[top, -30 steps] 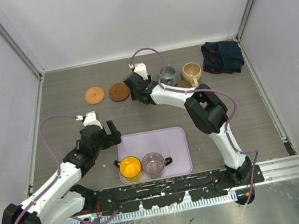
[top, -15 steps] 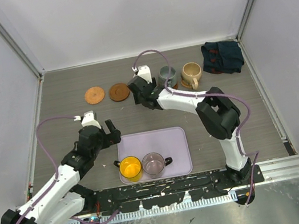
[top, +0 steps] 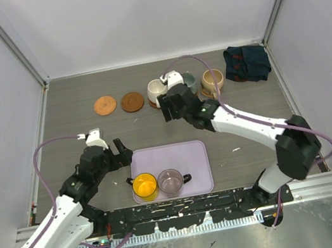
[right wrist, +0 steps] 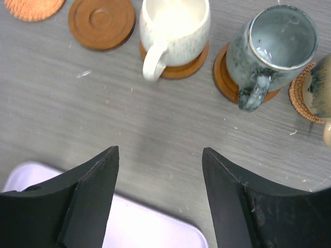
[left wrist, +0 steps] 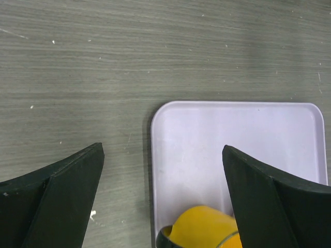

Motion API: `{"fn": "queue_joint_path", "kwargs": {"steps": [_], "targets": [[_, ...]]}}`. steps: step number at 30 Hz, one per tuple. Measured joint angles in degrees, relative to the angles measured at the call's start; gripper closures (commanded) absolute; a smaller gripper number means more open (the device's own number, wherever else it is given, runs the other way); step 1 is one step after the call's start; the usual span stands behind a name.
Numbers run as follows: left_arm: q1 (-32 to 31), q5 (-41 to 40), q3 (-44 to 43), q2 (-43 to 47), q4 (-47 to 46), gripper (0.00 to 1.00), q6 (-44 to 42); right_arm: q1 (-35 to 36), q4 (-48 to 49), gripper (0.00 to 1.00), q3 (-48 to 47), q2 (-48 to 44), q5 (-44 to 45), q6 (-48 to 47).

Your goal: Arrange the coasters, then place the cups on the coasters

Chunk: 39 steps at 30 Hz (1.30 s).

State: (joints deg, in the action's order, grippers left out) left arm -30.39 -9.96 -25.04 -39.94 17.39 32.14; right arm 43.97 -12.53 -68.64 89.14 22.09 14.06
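Observation:
Two bare coasters, a woven orange one (top: 105, 104) and a dark brown one (top: 132, 102), lie at the far left. To their right a cream cup (right wrist: 173, 23), a grey-green cup (right wrist: 276, 44) and a beige cup (top: 212, 80) each stand on a coaster. The yellow cup (top: 145, 186) and the glass cup (top: 170, 181) stand on the lavender tray (top: 178, 154). My right gripper (right wrist: 160, 151) is open and empty, just on the near side of the cream cup. My left gripper (left wrist: 163, 149) is open over the tray's left edge, above the yellow cup (left wrist: 207, 230).
A dark blue folded cloth (top: 246, 63) lies at the far right corner. Grey walls close in the table on three sides. Each arm trails a purple cable loop.
My right gripper has drawn back from the cream cup, which now stands free on its coaster, and its jaws have widened. The left arm has shifted slightly nearer and up.

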Motion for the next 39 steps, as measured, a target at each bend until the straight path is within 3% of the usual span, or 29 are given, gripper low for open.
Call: {"fn": "queue_joint_path", "kwargs": {"steps": [7,15,32,39], "targets": [[-0.4,1.9,1.4,9.7,7.9,0.02,2.5,-0.4,-3.3,0.3,12.6,-14.0,-11.8,-8.3],[-1.1,5.4,3.1,20.3,17.4,0.02,7.6,-0.4,-8.9,0.3,16.2,-17.8,-22.3,-12.7],[-3.4,7.3,3.1,19.3,22.5,0.02,12.0,-0.1,-8.3,0.36,14.0,-15.0,-39.5,-12.0],[-3.4,4.7,3.1,19.3,22.1,0.02,11.8,7.0,-7.6,0.36,6.4,-7.0,-43.6,-12.3]]}}
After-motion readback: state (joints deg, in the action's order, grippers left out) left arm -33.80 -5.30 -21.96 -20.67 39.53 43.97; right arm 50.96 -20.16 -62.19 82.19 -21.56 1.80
